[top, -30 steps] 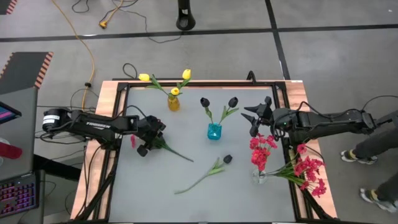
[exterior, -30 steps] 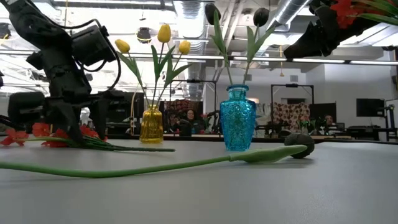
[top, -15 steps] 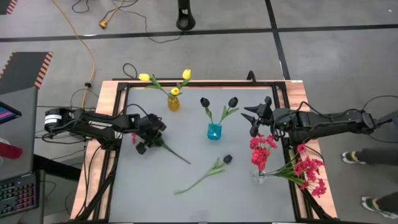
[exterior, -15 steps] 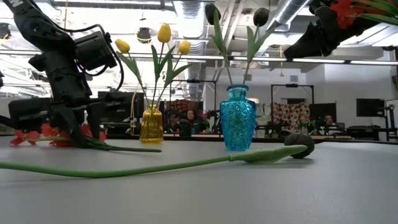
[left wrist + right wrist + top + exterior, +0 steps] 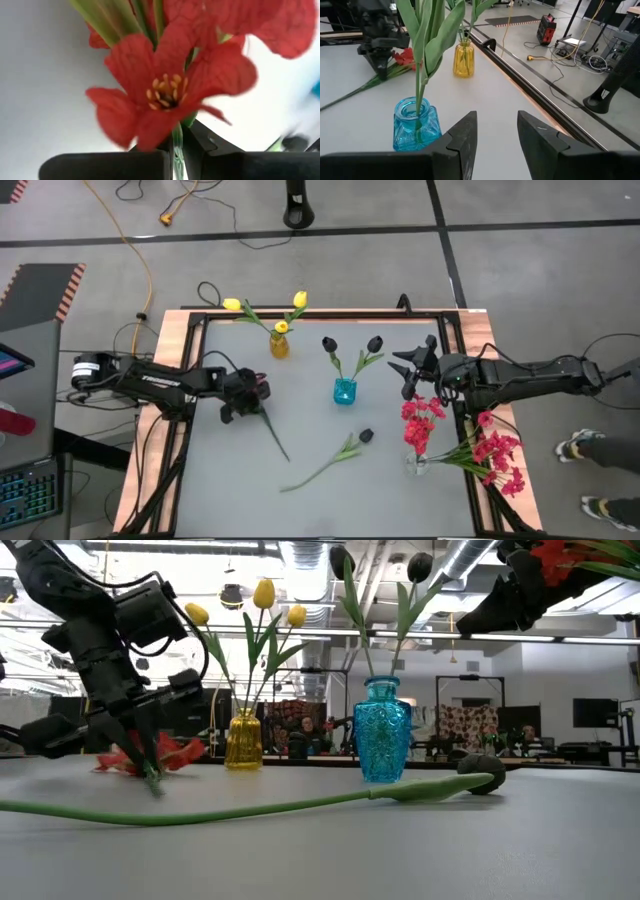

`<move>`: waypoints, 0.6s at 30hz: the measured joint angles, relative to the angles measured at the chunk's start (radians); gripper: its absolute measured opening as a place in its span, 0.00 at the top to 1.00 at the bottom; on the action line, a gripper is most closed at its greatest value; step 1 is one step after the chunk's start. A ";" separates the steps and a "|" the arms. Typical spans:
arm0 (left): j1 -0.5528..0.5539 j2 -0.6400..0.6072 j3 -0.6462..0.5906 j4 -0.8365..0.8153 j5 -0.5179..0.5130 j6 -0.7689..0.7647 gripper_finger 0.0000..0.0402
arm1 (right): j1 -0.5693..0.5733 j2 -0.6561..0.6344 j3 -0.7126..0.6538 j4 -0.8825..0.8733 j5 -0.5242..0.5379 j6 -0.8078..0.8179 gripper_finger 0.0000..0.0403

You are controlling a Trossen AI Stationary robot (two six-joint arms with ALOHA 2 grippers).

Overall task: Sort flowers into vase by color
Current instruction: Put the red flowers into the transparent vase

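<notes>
The left end effector is clenching the red blossom spray by its stem, left of the blue vase on the tabletop. The right end effector is hovering released, right of that vase. No writing is legible.

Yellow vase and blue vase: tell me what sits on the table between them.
Nothing. In the low view the table between the yellow vase and the blue vase is bare; the high view agrees.
</notes>
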 joint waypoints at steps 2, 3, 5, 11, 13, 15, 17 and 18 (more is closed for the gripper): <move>-0.039 0.001 -0.002 0.027 -0.033 0.049 0.99 | 0.000 0.000 0.000 0.000 0.000 0.000 0.59; -0.062 0.002 -0.002 0.044 -0.054 0.072 0.99 | 0.000 0.000 0.000 0.000 0.000 0.000 0.59; -0.111 0.002 -0.003 0.085 -0.103 0.110 0.99 | 0.000 0.000 0.000 -0.001 0.000 0.000 0.59; -0.258 0.002 -0.003 0.210 -0.245 0.271 0.99 | 0.000 0.000 0.000 -0.013 0.000 0.000 0.59; -0.302 0.002 -0.003 0.278 -0.294 0.353 1.00 | 0.000 0.000 0.000 -0.017 0.000 0.000 0.59; -0.340 0.002 -0.003 0.355 -0.350 0.443 1.00 | 0.000 0.000 0.000 -0.017 0.000 0.000 0.59; -0.376 0.002 -0.003 0.433 -0.412 0.530 1.00 | 0.000 0.000 0.000 -0.017 -0.005 0.000 0.59; -0.391 0.002 -0.003 0.471 -0.444 0.576 1.00 | 0.000 0.000 0.000 -0.017 -0.009 0.000 0.59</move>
